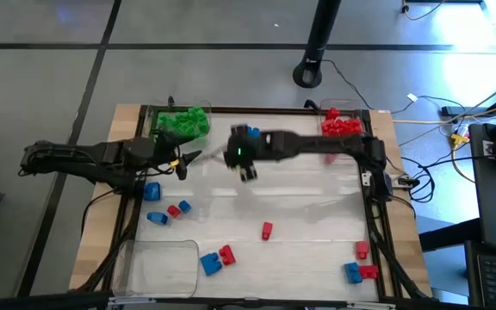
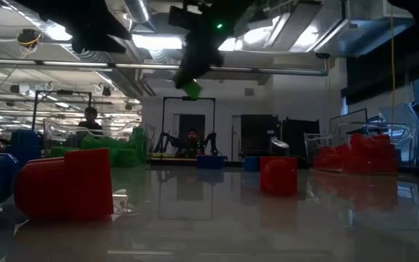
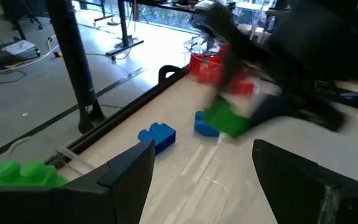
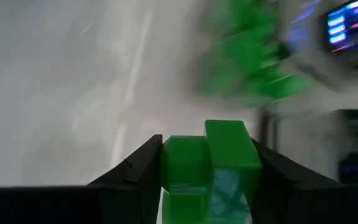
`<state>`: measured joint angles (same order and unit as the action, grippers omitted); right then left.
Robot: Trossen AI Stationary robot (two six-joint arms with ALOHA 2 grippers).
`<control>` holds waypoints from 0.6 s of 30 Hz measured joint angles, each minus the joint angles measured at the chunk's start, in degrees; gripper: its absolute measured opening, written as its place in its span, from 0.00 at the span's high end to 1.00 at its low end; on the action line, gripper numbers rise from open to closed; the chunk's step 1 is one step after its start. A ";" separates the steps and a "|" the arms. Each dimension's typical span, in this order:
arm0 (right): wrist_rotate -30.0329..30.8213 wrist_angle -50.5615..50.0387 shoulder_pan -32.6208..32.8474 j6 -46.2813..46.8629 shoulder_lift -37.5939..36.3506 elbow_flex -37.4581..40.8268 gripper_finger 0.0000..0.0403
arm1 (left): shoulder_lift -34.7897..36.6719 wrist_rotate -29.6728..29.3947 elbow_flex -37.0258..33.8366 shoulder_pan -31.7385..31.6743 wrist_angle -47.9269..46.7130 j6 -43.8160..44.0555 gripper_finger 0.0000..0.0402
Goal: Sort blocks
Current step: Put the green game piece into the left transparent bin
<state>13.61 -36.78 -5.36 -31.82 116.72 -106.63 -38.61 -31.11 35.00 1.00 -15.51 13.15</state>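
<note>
green block in the air, heading for its pile

right gripper [image 4: 207, 165] is clamped on a green block [image 4: 207, 168], fingers pinching both sides, held up off the table near top-centre of the high view. prob lifted so it clears the loose blocks on the way to the green pile [image 1: 183, 122] at upper left. left gripper [image 1: 188, 161] waits at left-centre w/ fingers apart, nothing between them, pointing toward the middle.

sorting looks partly done: red pile [image 1: 341, 125] at upper right, green at upper left, but loose red and blue blocks [image 1: 218, 258] lie scattered across the lower half. a clear tray [image 1: 158, 267] at lower left holds nothing.

table [image 1: 308, 202] is pale, glossy, reflective, edged by a dark frame. low view looks into a big lab w/ ceiling lights; a person [image 2: 89, 120] at far left, another [image 2: 191, 142] seated mid-frame.
</note>
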 joint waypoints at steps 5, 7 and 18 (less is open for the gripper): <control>-6.64 19.13 -7.23 -1.62 2.52 0.15 0.57 | 0.02 -0.01 0.00 0.90 1.86 -0.61 0.35; -9.57 25.64 -9.50 -1.48 4.36 0.26 0.57 | 0.07 0.00 0.00 0.91 1.75 -0.77 0.35; -16.52 58.74 -15.76 6.10 16.77 -0.03 0.56 | 0.13 -0.20 0.00 0.89 3.11 -2.15 0.35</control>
<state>-2.91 21.96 -21.12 -25.72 133.49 -106.66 -38.48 -31.31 35.00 1.89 -12.39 11.00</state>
